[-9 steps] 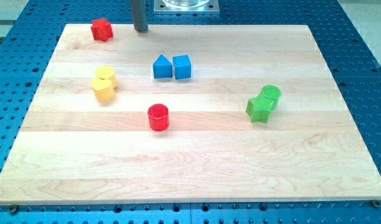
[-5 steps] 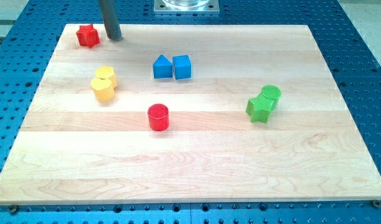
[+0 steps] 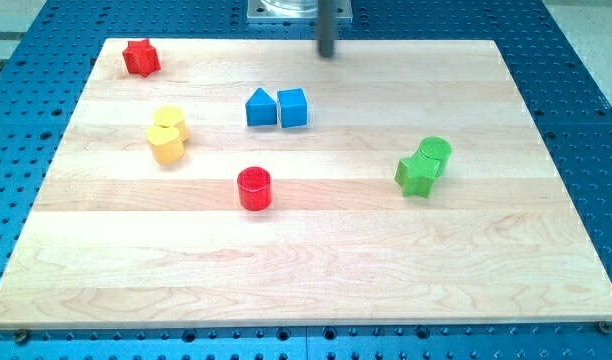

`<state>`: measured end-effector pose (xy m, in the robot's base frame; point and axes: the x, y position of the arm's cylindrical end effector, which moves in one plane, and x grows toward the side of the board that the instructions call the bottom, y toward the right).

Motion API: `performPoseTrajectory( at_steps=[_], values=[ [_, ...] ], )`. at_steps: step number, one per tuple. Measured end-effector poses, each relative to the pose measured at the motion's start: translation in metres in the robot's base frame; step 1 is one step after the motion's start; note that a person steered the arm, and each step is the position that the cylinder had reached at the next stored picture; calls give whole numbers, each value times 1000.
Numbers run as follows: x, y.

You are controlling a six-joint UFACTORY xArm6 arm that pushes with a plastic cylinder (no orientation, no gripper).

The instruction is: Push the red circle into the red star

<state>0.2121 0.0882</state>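
Note:
The red circle [image 3: 254,188] stands a little left of the board's middle. The red star [image 3: 140,57] sits at the board's top left corner, far up and left of the circle. My tip [image 3: 327,53] is at the board's top edge near the middle, up and right of the blue blocks. It touches no block.
A blue triangle [image 3: 260,108] and a blue cube [image 3: 293,107] sit side by side between my tip and the red circle. Two yellow blocks [image 3: 167,135] lie at the left. Two green blocks [image 3: 423,166] lie at the right. The wooden board [image 3: 316,270] rests on a blue perforated table.
My tip went left and pushed the red star left toward the corner, then swung right along the top edge to the middle. The red circle has not moved.

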Motion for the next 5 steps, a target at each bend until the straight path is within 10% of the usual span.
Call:
performPoseTrajectory(
  at_steps=[3,5],
  values=[
    [161,-27],
    [176,-42]
  ],
)
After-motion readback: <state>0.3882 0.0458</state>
